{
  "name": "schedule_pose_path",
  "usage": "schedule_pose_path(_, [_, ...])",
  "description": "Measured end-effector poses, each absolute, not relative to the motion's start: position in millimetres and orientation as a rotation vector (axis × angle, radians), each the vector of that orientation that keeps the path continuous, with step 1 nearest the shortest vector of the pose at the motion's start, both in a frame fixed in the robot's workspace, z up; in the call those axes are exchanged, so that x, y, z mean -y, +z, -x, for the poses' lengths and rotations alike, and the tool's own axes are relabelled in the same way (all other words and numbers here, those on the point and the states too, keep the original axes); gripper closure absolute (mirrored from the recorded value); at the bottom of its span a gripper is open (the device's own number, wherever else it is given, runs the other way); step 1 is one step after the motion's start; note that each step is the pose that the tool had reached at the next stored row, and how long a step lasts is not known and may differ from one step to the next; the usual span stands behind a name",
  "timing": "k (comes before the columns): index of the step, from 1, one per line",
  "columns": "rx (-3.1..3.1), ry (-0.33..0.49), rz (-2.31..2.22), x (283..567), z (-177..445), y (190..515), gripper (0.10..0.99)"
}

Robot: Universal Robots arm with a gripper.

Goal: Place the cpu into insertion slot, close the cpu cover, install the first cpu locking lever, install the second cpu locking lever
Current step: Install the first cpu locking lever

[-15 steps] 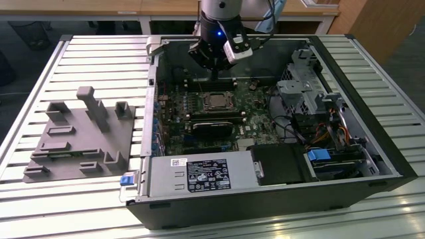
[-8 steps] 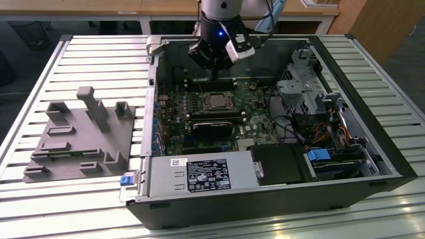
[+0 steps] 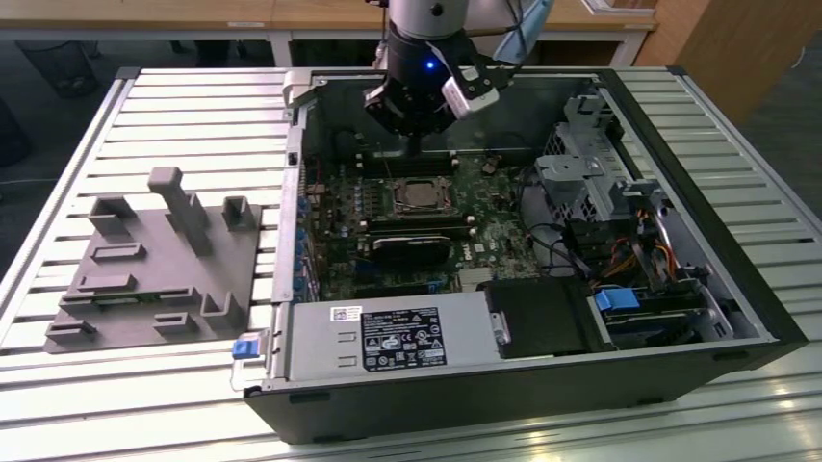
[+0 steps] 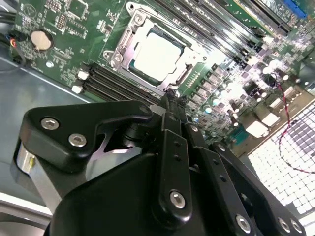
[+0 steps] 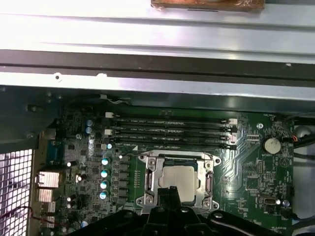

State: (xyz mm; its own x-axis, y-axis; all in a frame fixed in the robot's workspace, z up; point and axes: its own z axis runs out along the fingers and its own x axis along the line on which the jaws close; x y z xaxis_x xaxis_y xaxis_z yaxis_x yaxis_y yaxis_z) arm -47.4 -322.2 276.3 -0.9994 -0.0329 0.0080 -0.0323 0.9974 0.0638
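The cpu (image 4: 156, 58) sits flat in the slot (image 4: 140, 73) on the motherboard (image 5: 256, 162). The cover (image 4: 123, 46) lies down over it, framing its silvery top. I cannot tell whether either locking lever is latched.

The end effector (image 4: 170, 98) hangs just above the socket's edge. Its fingers (image 5: 167, 192) are drawn together with nothing between them, and the tip is near the cover's rim, on a side facing memory slots (image 5: 170, 132).

The main risk, as I judge it, is aim. The levers are thin wires close to the cover, so a narrow closed tip could slide off one and land on the cover or the cpu. Hard pressure there could harm the contacts underneath, more so if the chip is slightly off its seat. A sideways slip could scrape the small capacitors (image 5: 104, 173) beside the socket. A lever pushed down but not tucked under its hook could spring back up.
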Motion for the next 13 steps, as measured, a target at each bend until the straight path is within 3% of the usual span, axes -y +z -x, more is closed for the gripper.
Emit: schedule_pose_path(13, [3.134,-0.099,-0.068,323,62,276,0.980])
